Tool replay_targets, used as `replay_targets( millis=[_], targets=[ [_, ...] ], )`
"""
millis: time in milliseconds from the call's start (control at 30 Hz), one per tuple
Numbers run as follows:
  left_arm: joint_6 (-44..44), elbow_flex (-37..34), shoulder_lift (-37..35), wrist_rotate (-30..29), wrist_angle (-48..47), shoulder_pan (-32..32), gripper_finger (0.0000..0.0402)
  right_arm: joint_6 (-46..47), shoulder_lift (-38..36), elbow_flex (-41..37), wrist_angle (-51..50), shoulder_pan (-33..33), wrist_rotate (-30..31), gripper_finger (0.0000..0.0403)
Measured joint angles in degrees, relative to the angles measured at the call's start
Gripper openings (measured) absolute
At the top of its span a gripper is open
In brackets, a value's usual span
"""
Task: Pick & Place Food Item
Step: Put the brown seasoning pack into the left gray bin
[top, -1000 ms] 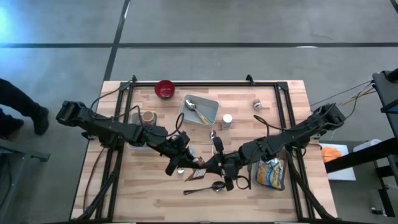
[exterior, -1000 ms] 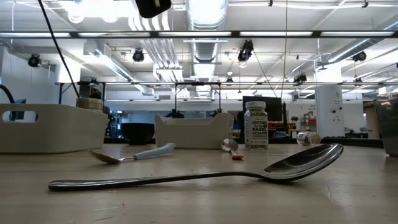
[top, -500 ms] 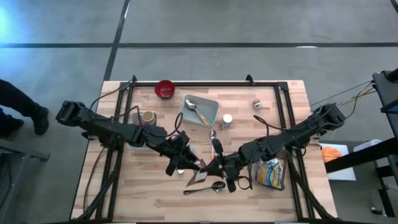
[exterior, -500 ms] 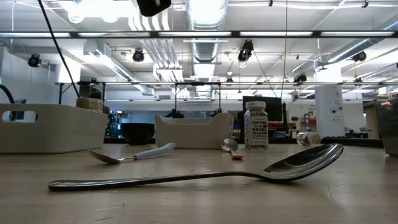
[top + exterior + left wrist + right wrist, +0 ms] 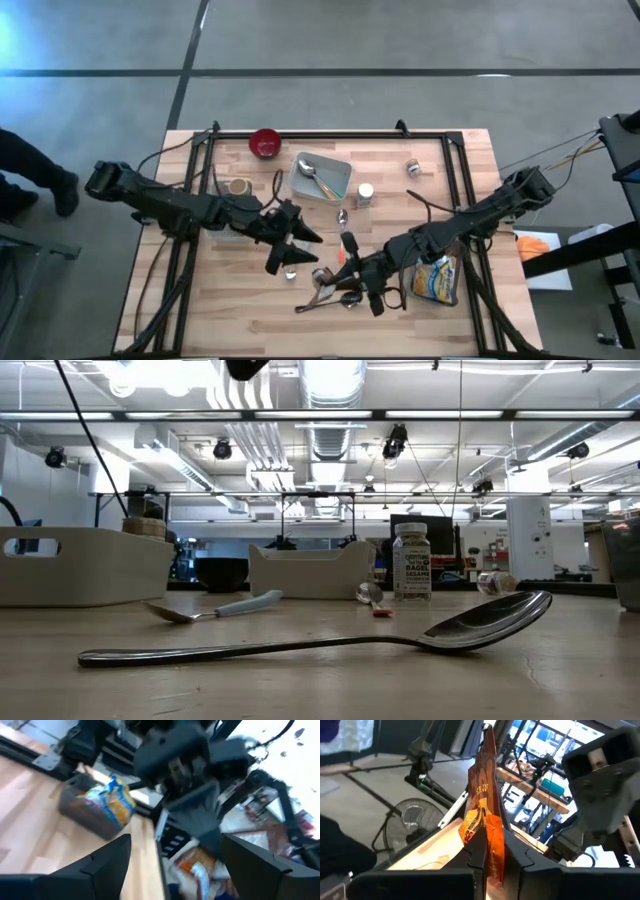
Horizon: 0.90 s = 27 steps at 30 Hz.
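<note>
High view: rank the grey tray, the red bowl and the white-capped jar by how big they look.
1. Grey tray, largest.
2. Red bowl, clearly smaller.
3. White-capped jar, smallest; only its top shows.
All three stand on the table, so nearness hardly skews this.

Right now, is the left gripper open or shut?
Open. In the left wrist view the left gripper shows its two dark fingers spread wide apart with nothing between them.

A red bowl [image 5: 265,143] stands on the pale, wood-grained worktop [image 5: 230,310], near a grey tray [image 5: 322,176] holding a silver spoon [image 5: 313,173]. An orange-and-brown printed food packet [image 5: 482,820] shows between the right arm's black fingers [image 5: 470,857]. A yellow-and-blue patterned bag [image 5: 436,277] lies nearby.
</note>
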Motion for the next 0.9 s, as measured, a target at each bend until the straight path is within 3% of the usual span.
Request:
replay_targets(
  millis=[167, 367, 633, 900],
  targets=[
    [2.97, -0.02, -3.92, -7.82, -5.27, -1.34, 0.031, 5.77, -0.07, 0.02, 0.24, 0.21, 2.18, 0.0019],
    [5.68, -0.02, -4.99, -17.44, -6.53, -7.78, 0.031, 14.29, -0.11, 0.04, -2.31, -0.92, 14.81, 0.0018],
    [6.36, -0.09, -4.61, -25.94, -9.31, -14.17, 0.0311, 24.23, 0.8, 0.02, -7.06, -4.82, 14.55, 0.0018],
    [4.37, -0.09, -4.55, -29.68, -15.47, -13.99, 0.0311, 25.19, 2.86, 0.02, -6.19, -5.54, 11.88, 0.0018]
  ],
)
